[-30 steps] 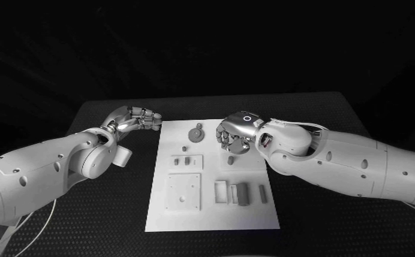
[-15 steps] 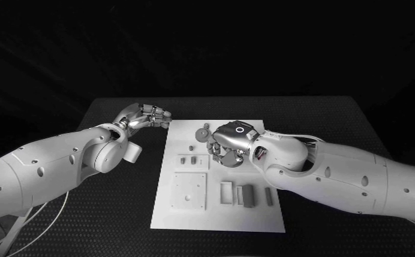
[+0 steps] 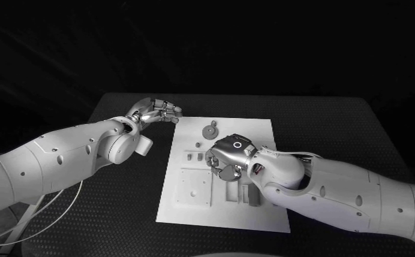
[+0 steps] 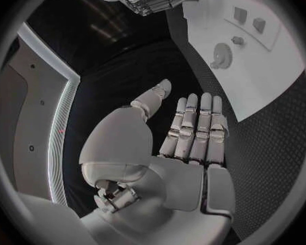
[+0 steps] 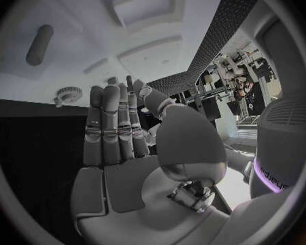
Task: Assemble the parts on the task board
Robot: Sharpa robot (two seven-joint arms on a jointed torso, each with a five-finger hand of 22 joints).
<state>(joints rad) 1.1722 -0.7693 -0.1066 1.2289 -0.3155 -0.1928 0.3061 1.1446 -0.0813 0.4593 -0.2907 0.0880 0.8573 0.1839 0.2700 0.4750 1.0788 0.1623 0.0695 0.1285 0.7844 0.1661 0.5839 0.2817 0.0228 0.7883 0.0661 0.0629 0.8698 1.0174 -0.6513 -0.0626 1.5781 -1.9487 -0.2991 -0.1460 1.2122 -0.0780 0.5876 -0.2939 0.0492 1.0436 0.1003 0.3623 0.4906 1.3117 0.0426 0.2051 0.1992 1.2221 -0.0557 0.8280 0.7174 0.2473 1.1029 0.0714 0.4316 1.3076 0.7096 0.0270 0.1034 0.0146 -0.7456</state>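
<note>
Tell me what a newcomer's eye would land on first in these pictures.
First the white task board in the middle of the black table, with small grey parts such as a gear near its far end. Then the right hand hovering over the board's middle, and the left hand beyond its far left corner; the right hand most likely holds a small part, the left nothing.

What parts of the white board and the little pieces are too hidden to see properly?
- Head view: the right hand and its arm cover the task board's middle and right side, so the parts there are hidden.
- Head view: the small parts are too tiny to tell their fine details.
- Left wrist view: the board runs off the circle's rim.
- Right wrist view: the fingers hide the board behind them.
</note>
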